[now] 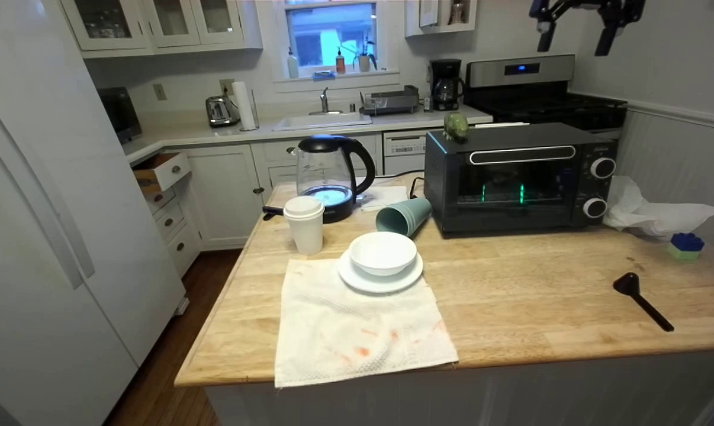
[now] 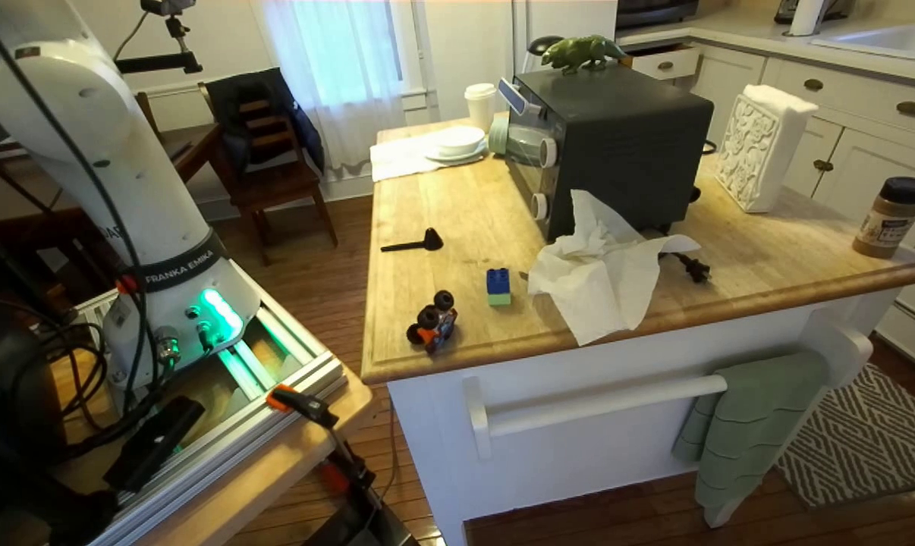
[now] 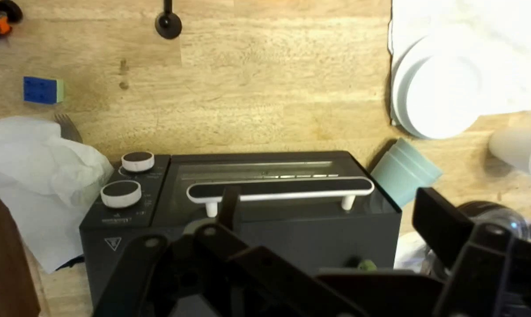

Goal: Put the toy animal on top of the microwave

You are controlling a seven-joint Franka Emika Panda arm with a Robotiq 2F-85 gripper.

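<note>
Olive-green four-legged toy animal (image 2: 583, 52) stands atop the black boxy glass-doored microwave (image 2: 624, 144), at the end opposite its round silver-rimmed knobs (image 1: 602, 168). My black fingers (image 1: 607, 42) hang above the microwave, spread wide, holding nothing.

The toy animal (image 2: 583, 53) was olive green, the microwave (image 1: 514, 182) black with white-rimmed dark knobs (image 1: 602, 168), the tool (image 1: 575, 44) black. The table (image 1: 511, 296) showed honey-brown wood grain. The cloth (image 1: 363, 331) was off-white with orange-red blotches, the bowl (image 1: 383, 253) plain white, the cups (image 3: 405, 172) pale blue-green. The block (image 2: 498, 285) was blue and light green; the rug (image 2: 867, 432) bore grey-and-white angular stripes.
</note>
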